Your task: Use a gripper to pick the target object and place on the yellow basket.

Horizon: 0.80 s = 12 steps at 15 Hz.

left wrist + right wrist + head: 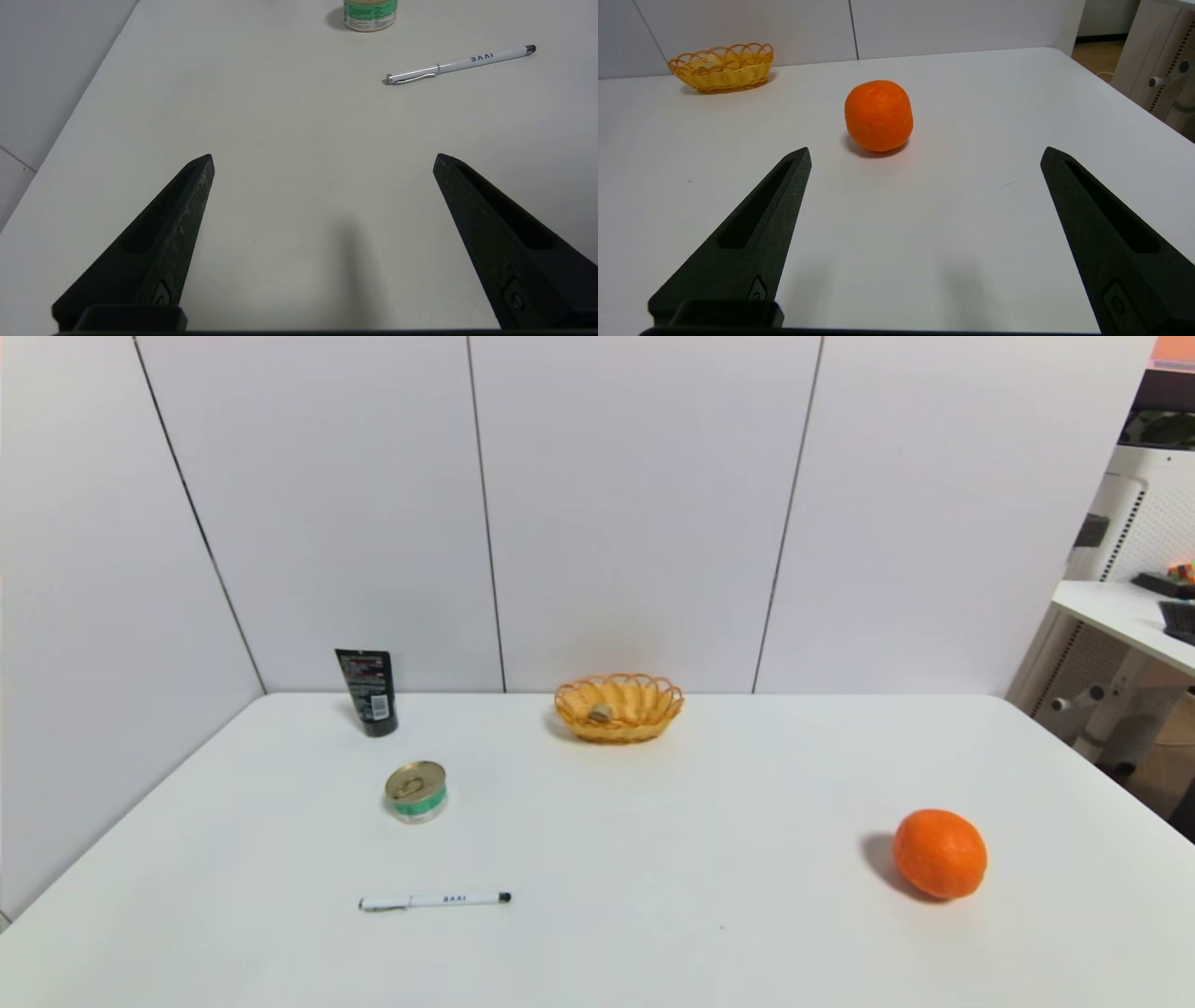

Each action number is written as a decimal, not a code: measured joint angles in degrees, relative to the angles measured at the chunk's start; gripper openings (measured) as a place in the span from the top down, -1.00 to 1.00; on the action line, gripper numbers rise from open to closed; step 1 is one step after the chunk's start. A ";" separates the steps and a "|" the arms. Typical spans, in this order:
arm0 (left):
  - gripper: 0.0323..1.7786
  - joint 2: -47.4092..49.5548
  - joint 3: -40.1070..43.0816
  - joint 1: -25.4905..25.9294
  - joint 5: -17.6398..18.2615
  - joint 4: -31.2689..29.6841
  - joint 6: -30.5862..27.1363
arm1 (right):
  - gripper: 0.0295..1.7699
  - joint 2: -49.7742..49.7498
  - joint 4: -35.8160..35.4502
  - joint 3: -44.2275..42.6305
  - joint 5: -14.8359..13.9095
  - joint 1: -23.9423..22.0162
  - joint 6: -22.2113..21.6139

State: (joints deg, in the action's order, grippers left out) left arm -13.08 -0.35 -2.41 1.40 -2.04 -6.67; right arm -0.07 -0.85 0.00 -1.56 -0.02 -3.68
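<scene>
The yellow basket [619, 707] stands at the back middle of the white table, and the small tan target object [600, 713] lies inside it. In the right wrist view the yellow basket [721, 67] shows far off. Neither arm appears in the head view. My left gripper [323, 158] is open over bare table near the front left, nothing between its fingers. My right gripper [926, 154] is open too, low over the table at the front right, short of the orange.
A gold-lidded green can [416, 791] and a black tube [368, 692] stand at the left. A white pen [435, 900] lies near the front left. An orange [939, 853] sits at the right. The table's right edge [1102, 775] borders other furniture.
</scene>
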 joint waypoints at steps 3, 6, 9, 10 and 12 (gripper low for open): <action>-0.90 6.67 0.30 1.38 -0.37 0.88 2.46 | -0.92 0.00 0.00 0.00 0.00 0.00 0.00; -0.90 11.26 0.33 1.73 -0.72 0.61 5.77 | -0.92 0.00 0.00 0.00 -0.01 0.00 0.00; -0.90 12.73 0.35 1.79 -0.66 0.56 6.14 | -0.92 0.00 0.00 0.00 -0.01 0.00 0.00; -0.90 12.95 0.35 1.79 -0.66 0.56 6.14 | -0.92 0.00 0.00 0.00 -0.01 0.00 0.00; -0.90 13.06 0.35 1.79 -0.63 0.56 6.14 | -0.92 0.00 0.00 0.00 -0.01 0.00 0.02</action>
State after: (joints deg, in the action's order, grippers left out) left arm -0.02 0.00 -0.62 0.77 -1.48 -0.52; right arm -0.07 -0.85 0.00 -1.57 -0.02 -3.66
